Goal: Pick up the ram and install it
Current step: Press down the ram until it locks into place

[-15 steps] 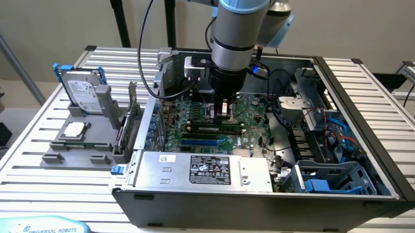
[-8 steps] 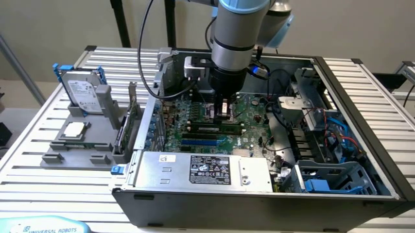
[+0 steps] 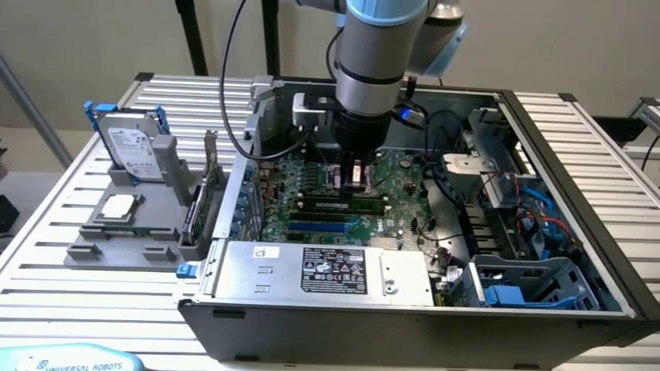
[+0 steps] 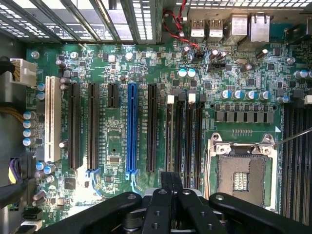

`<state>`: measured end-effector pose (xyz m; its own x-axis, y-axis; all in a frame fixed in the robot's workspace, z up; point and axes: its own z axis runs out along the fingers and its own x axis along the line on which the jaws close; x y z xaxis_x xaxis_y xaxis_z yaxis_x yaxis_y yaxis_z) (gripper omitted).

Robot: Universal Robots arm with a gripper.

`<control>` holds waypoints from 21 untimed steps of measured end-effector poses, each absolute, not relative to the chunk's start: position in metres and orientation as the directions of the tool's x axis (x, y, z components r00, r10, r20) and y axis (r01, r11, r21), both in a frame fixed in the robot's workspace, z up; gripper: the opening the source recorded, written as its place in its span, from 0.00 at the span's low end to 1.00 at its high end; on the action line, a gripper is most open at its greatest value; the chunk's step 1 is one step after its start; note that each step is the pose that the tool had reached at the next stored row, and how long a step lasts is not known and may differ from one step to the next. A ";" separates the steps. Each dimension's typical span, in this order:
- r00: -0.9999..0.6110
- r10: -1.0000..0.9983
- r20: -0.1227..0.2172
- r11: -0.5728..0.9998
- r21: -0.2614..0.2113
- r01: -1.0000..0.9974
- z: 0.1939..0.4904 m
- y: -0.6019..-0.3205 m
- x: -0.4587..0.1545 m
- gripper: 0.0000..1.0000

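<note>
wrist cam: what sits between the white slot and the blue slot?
Wrist view: two long black slots and one short black slot between the white slot and blue slot.

Plain beige wall (image 3: 577, 46) behind the bench, evenly lit, no hard shadows. Work surface is a table (image 3: 62, 294) of ribbed aluminium slats running across the exterior view. Two dark vertical posts (image 3: 192, 37) stand against the wall at the rear. Grey floor strip (image 3: 26, 158) at the exterior view's left, possibly concrete; too little shows to be sure.
</note>
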<state>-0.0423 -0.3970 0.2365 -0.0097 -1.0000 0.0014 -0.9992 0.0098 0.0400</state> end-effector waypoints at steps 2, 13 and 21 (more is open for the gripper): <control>-0.010 -1.000 0.001 0.010 0.038 -0.999 0.234 -0.397 -0.042 0.11; -0.010 -1.000 -0.007 0.010 0.028 -1.000 0.229 -0.397 -0.044 0.11; -0.010 -1.000 -0.005 0.009 0.028 -1.000 0.247 -0.397 -0.045 0.11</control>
<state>-0.0445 -0.3968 0.2468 -0.0096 -0.9999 -0.0055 -0.9996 0.0095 0.0282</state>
